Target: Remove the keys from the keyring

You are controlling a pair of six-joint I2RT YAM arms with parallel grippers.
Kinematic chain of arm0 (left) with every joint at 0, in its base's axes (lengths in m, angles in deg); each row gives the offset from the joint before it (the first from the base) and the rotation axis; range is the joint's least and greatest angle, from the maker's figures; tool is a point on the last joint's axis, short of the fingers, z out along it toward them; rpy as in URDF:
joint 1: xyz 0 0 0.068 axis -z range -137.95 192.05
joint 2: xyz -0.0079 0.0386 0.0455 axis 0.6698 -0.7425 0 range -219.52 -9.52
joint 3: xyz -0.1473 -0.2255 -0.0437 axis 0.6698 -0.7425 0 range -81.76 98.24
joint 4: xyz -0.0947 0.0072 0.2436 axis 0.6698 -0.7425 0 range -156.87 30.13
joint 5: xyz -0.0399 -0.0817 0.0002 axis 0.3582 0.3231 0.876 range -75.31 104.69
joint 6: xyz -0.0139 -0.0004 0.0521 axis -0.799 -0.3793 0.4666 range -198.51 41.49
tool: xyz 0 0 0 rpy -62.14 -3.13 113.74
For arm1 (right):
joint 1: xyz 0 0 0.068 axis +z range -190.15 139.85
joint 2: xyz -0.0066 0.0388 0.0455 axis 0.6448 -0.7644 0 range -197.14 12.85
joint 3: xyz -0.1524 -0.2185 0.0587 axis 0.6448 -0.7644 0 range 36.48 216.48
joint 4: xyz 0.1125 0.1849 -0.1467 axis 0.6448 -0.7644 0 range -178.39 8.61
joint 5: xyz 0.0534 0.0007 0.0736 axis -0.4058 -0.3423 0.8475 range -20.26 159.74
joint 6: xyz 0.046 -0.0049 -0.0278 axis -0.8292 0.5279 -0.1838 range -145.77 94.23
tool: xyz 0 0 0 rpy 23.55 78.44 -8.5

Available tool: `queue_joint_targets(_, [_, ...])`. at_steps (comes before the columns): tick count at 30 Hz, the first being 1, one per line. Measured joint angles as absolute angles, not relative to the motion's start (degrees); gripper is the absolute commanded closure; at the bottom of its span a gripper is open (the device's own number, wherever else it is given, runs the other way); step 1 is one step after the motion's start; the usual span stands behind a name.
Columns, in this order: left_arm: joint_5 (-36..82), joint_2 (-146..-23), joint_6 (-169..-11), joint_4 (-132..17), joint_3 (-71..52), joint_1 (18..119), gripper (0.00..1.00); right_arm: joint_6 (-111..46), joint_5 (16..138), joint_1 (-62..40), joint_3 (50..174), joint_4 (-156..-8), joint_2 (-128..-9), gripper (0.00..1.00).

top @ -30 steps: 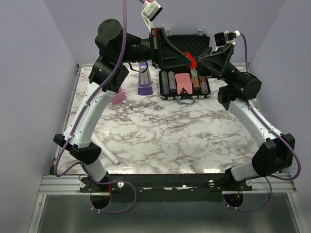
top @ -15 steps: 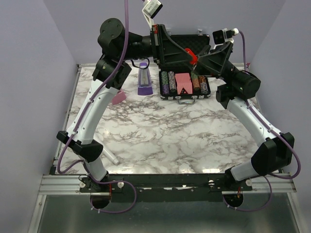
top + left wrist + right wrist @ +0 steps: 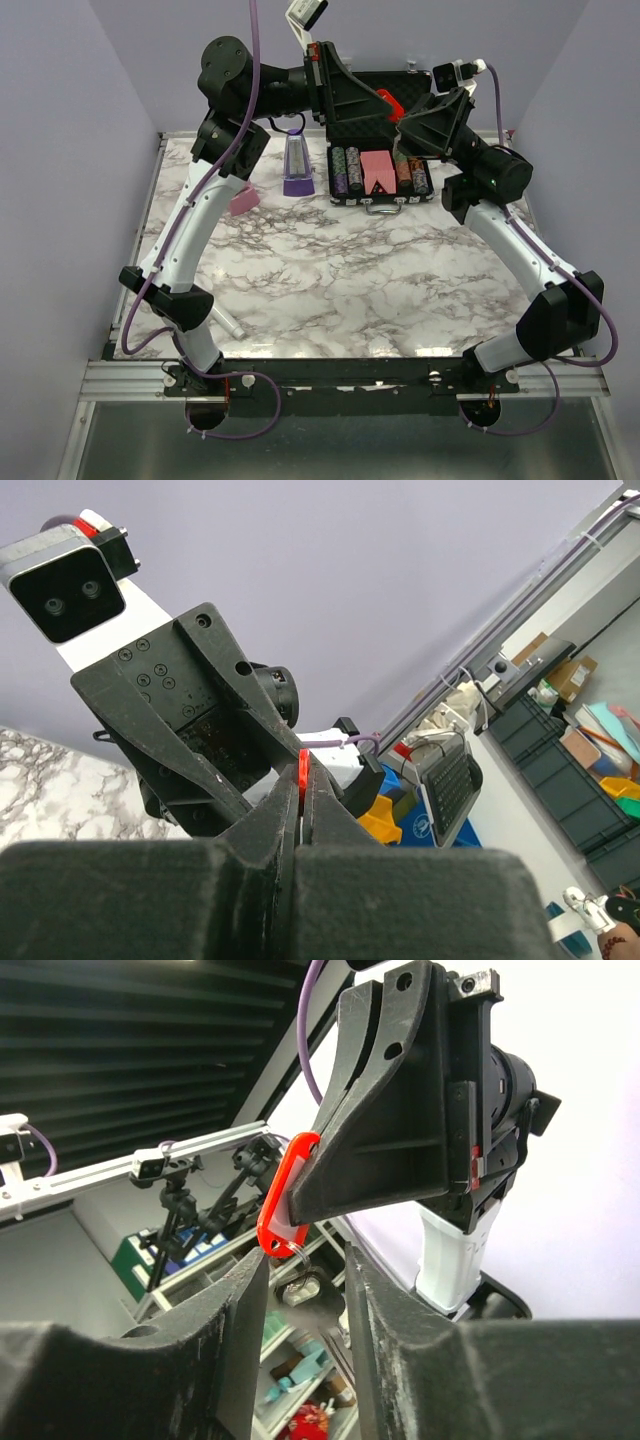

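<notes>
While the left fingers [image 3: 265,835] clamp the red keyring [image 3: 288,1195] high, its key [image 3: 300,1288] dangles straight down between the parted right fingers [image 3: 235,1360].

You're looking at a keyring [image 3: 287,1197] of smooth, glossy red plastic with a thin shiny metal loop, the right gripper's fingers [image 3: 232,1360] in matt, grainy black plastic, and a table [image 3: 330,290] with a polished marble-look top.

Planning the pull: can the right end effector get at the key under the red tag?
Probably yes. The left end effector pinches the red tag aloft; the key dangles free below, ahead of the right end effector's open gap, nothing between.
</notes>
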State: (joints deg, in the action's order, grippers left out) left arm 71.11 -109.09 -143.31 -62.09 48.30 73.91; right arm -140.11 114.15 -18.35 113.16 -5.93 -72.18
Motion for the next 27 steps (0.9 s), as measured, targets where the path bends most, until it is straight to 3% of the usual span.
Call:
queue_joint_targets(15, [71.11, -109.11, -143.72, -60.63, 48.30, 72.81, 1.00, -140.31, 113.97, -18.35, 113.16, -5.95, -72.64, 0.57])
queue_joint_targets(27, [71.09, -109.11, -143.72, -59.62, 47.33, 72.53, 1.00, -140.35, 113.64, -18.35, 113.16, -5.93, -72.64, 0.71])
